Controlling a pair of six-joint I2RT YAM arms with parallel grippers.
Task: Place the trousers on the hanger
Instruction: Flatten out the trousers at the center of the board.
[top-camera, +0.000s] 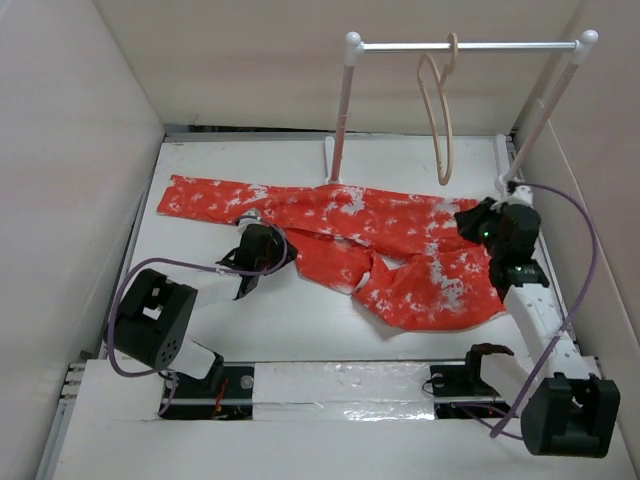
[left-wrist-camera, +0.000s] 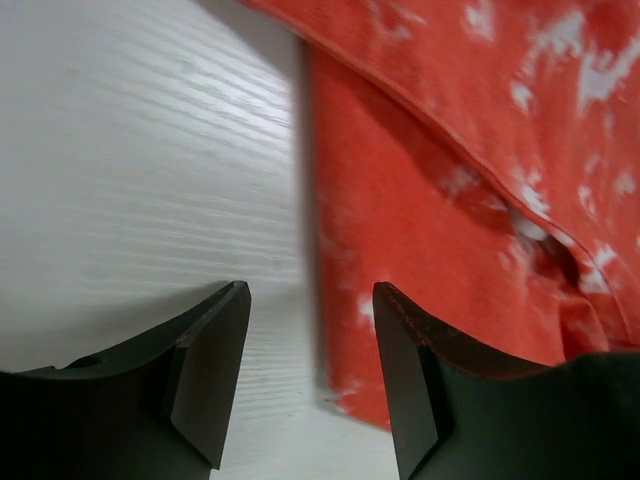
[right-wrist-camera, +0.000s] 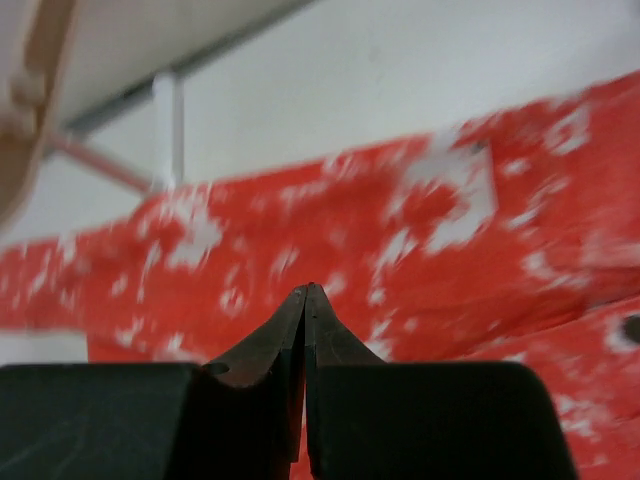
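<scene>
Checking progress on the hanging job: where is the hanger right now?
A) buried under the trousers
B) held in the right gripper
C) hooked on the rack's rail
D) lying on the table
C: the hanger hangs bare by its hook from the rail, while the trousers lie spread on the table below.

White table (top-camera: 300, 322) with clothing.
Trousers (top-camera: 400, 250) lie spread across it; a rack (top-camera: 344, 110) stands at its back.

The left arm (top-camera: 210, 285) folds at its elbow and reaches forward, the left gripper (left-wrist-camera: 310, 292) tipped downward with jaws apart. The right arm (top-camera: 538, 318) extends forward; the right gripper (right-wrist-camera: 306, 296) has its fingertips pressed together.
</scene>
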